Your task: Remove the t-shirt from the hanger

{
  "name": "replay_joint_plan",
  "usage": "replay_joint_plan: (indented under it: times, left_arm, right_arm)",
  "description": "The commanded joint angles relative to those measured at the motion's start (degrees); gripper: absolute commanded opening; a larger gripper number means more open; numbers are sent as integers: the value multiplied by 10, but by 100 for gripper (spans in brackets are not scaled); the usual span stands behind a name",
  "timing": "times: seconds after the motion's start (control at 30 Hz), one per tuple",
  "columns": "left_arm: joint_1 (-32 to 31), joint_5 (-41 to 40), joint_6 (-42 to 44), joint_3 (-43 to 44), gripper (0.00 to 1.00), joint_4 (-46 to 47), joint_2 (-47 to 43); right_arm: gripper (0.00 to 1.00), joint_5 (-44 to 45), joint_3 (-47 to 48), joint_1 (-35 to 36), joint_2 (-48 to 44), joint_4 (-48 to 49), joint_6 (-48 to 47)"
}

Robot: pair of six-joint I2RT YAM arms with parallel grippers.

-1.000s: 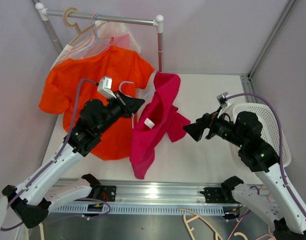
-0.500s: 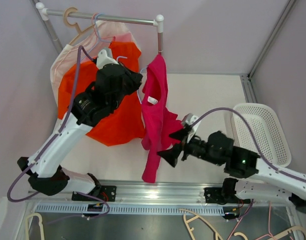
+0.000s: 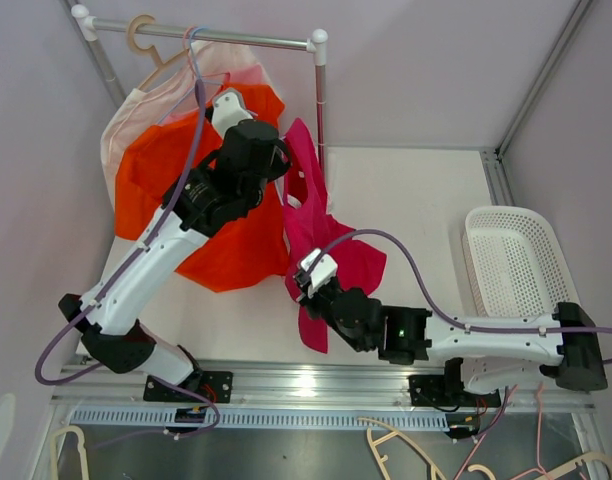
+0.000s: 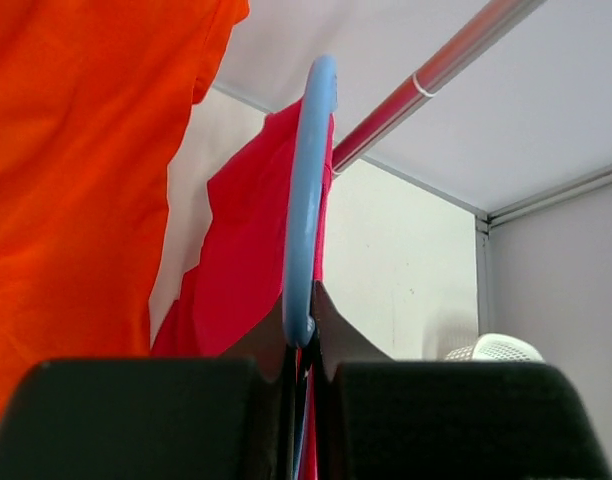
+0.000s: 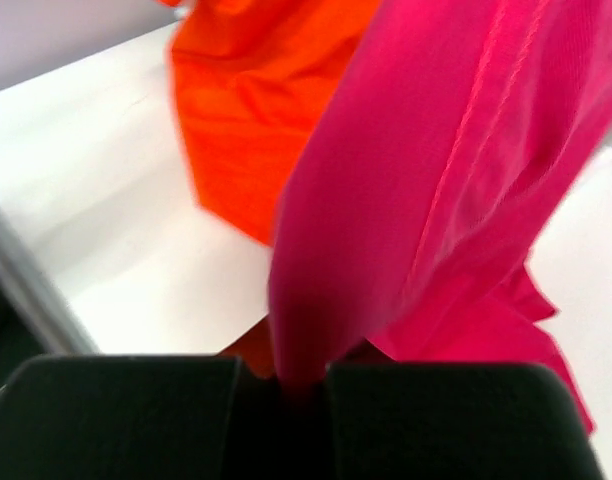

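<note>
The magenta t-shirt (image 3: 316, 225) hangs from a light blue hanger (image 4: 308, 190) held up beside the rack post. My left gripper (image 3: 279, 170) is shut on the hanger's upper part near the neck, and the left wrist view shows its fingertips (image 4: 301, 320) pinching the blue hanger with the t-shirt (image 4: 246, 250) draped behind. My right gripper (image 3: 308, 290) is low at the garment's bottom edge and shut on a bunched fold of the t-shirt (image 5: 436, 170). In the right wrist view the cloth runs down into the closed jaws (image 5: 301, 375).
An orange shirt (image 3: 226, 240) and a pale pink garment (image 3: 136, 110) hang from the rail (image 3: 236, 38) at back left. The rack post (image 3: 319, 100) stands just behind the t-shirt. A white basket (image 3: 511, 265) sits at right. Spare hangers (image 3: 396, 445) lie below the front edge.
My right arm swung left and low to the t-shirt's bottom edge and closed on the cloth. My left gripper shifted slightly, still holding the hanger up.
</note>
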Motion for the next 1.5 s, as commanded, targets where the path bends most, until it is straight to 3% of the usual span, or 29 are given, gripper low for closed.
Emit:
replay_joint_plan:
  times: [0.0, 0.07, 0.17, 0.27, 0.37, 0.43, 0.53, 0.57, 0.6, 0.63, 0.67, 0.73, 0.77, 0.87, 0.97, 1.07, 1.2, 1.23, 1.3, 1.47]
  left_arm:
    - [10, 4, 85, 37, 1, 68, -21]
    - [35, 72, 92, 81, 1, 45, -1]
    - [70, 97, 111, 209, 0, -33, 50]
    - [84, 112, 133, 347, 1, -116, 121]
    - [85, 134, 142, 333, 1, -115, 100]
    - [84, 161, 147, 279, 0, -90, 50]
    - [83, 304, 171, 169, 1, -63, -49]
    - [79, 362, 186, 46, 1, -40, -86]
    - [58, 441, 205, -7, 0, 25, -130]
    - [45, 454, 205, -59, 1, 63, -226]
    - [31, 455, 199, -179, 0, 82, -269]
    - [13, 486, 205, -231, 1, 87, -374]
    - [9, 500, 210, -306, 1, 89, -409]
    - [7, 502, 210, -377, 1, 73, -536]
    - [7, 470, 238, -448, 1, 60, -629]
    - [7, 431, 241, -472, 1, 38, -652]
    - [7, 438, 220, -512, 1, 46, -618]
    - [7, 453, 216, -528, 1, 57, -613]
    - [8, 459, 209, -552, 1, 92, -597]
    - [7, 467, 215, -586, 1, 137, -559]
  right_arm:
    - [0, 9, 1, 44, -41, 10, 15]
    - [0, -3, -22, 107, -63, 9, 45]
    - [0, 27, -58, 195, -66, -3, 75]
    - [0, 39, -77, 191, -38, -66, 132]
    - [0, -9, -105, 142, -34, -75, 152]
    - [0, -16, -110, 97, -48, -76, 170]
    - [0, 33, -104, 37, -76, -96, 186]
    - [0, 28, -95, 13, -99, -108, 187]
    - [0, 34, -88, -37, -110, -120, 206]
    - [0, 32, -80, -66, -121, -131, 216]
    - [0, 20, -62, -97, -137, -149, 223]
    - [0, -11, -34, -198, -140, -182, 255]
    - [0, -20, 1, -230, -128, -221, 262]
    - [0, -4, 63, -342, -86, -333, 312]
    - [0, -79, 144, -430, -67, -328, 267]
    - [0, -147, 210, -472, -46, -251, 184]
    - [0, -253, 488, -557, 126, -290, 83]
    - [0, -249, 600, -576, 149, -307, 73]
    - [0, -165, 687, -632, 175, -301, 83]
    - [0, -55, 738, -687, 129, -107, 24]
